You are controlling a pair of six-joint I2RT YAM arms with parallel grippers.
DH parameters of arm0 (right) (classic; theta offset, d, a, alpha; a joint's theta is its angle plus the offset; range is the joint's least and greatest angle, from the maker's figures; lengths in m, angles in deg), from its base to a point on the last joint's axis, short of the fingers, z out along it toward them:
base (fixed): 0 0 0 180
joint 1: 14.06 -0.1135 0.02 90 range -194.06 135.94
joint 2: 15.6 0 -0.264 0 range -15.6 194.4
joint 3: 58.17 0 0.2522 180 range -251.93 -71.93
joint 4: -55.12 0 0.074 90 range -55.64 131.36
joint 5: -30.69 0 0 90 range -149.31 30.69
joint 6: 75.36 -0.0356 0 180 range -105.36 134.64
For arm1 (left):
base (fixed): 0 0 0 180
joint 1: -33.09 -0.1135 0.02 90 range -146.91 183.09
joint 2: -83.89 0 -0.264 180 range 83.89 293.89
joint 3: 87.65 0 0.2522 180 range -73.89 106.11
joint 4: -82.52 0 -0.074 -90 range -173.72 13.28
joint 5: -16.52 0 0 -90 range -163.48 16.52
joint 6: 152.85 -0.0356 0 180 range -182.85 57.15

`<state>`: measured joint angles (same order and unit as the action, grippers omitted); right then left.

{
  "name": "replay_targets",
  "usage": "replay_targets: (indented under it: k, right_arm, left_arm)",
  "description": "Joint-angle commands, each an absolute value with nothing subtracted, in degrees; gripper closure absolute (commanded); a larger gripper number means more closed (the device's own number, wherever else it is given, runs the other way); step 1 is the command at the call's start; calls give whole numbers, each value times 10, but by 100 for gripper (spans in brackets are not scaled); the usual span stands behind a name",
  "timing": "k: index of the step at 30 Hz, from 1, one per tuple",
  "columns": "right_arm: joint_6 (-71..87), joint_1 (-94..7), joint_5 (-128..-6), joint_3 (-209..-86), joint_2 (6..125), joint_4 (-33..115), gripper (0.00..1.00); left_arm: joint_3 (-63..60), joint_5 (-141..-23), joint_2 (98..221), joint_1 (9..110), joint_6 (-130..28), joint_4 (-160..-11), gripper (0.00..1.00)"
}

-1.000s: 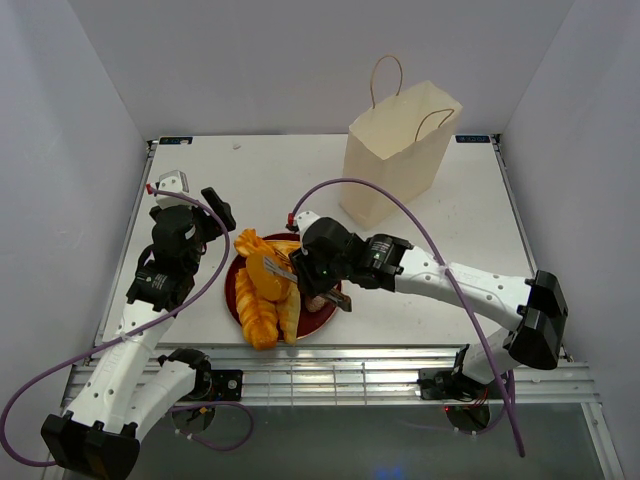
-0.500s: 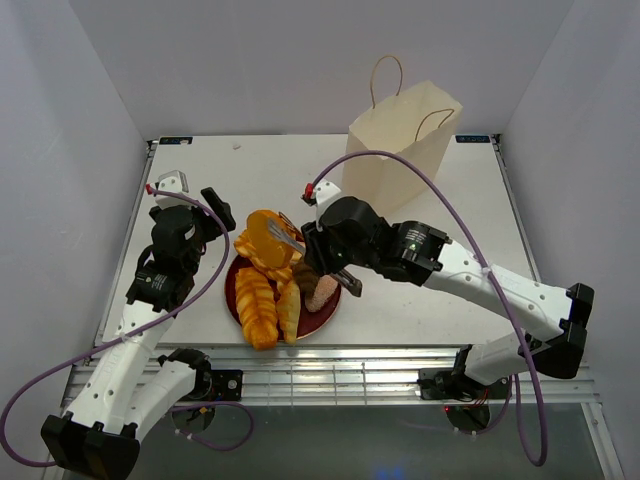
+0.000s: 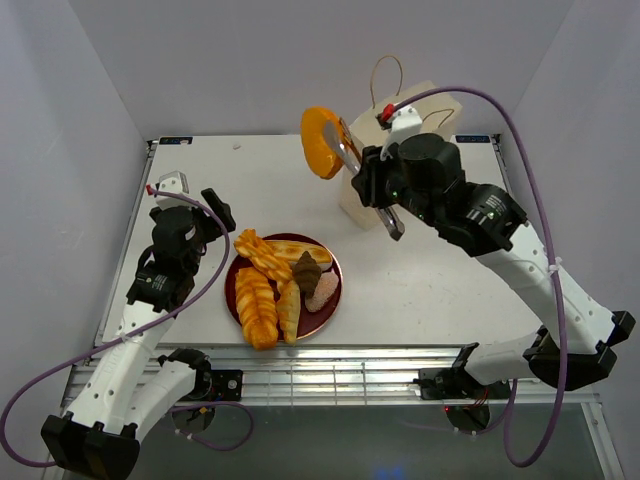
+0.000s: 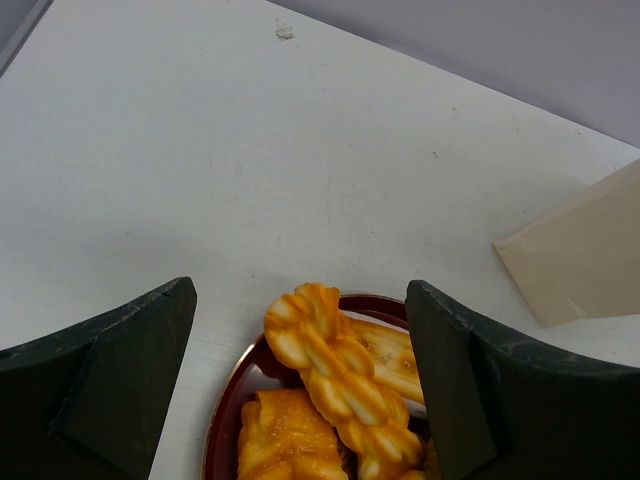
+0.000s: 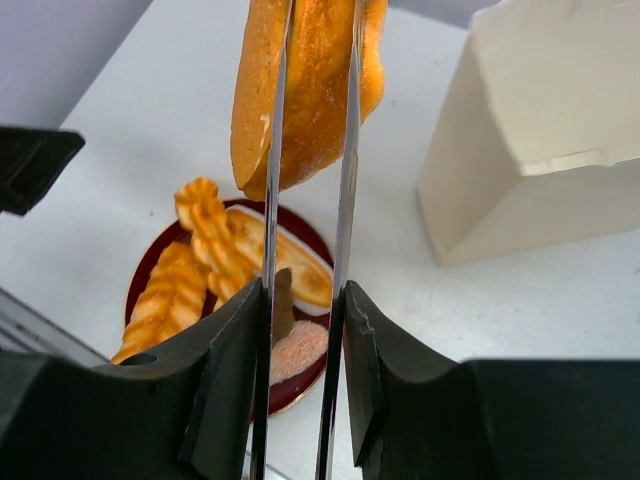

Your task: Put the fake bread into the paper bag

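The right fingers [image 5: 225,390] are clenched on the metal tongs [image 3: 347,157], and the tongs' blades pinch a glossy orange round bun [image 3: 320,142]. The bun hangs high over the bench [image 3: 250,170] toward its far edge, just left of the paper bag [image 5: 540,150], which stands upright near the far right corner. The left fingers [image 4: 120,370] are spread wide and grasp nothing, above the left side of the dark red plate [image 3: 333,268]. The other pastries [image 3: 258,305] lie on that plate, near the near edge.
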<state>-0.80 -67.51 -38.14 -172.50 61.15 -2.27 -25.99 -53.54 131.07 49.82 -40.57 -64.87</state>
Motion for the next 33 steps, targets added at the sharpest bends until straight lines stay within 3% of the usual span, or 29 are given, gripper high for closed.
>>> replay_targets:
  k: [1, 16, 33]
  right_arm:
    - [28, -637, -362, -1773, 588, 1, 61]
    - [45, -524, -293, -1782, 606, 12, 57]
    - [56, -410, -404, -1694, 624, 85, 50]
  left_arm:
    - [-266, -534, 1307, 501, -409, -655, 4]
    - [-266, -545, 1312, 501, -409, -657, 4]
    - [-264, -551, 1312, 501, -410, -658, 4]
